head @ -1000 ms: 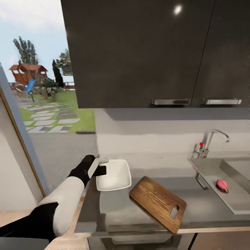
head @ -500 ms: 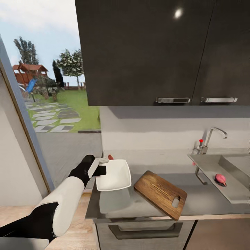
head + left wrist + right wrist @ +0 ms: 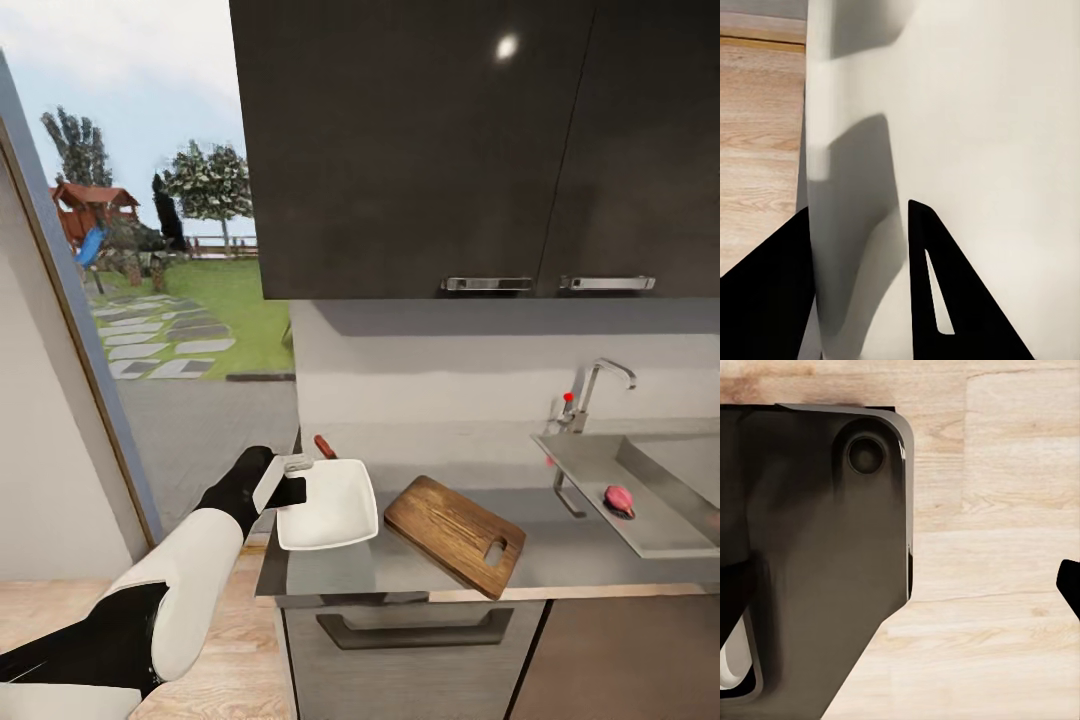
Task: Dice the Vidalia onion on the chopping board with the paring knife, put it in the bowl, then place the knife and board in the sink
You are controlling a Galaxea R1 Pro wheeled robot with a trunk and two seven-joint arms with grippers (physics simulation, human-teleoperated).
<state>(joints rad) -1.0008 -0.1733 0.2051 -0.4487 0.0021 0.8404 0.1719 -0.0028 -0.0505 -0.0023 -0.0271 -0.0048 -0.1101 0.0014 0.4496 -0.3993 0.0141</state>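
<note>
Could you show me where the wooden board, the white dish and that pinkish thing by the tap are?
chopping board (image 3: 450, 530): head view, middle of its wooden top.
bowl (image 3: 332, 505): head view, its white inner floor.
Vidalia onion (image 3: 618, 498): head view, centre of the pink lump in the sink (image 3: 660, 530).

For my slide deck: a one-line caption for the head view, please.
Left gripper holding the white bowl by its rim beside the chopping board, sink at far right.

You see the paring knife (image 3: 324, 446) only as a red handle behind the bowl (image 3: 330, 505); the sink (image 3: 640, 490) is cropped.
</note>
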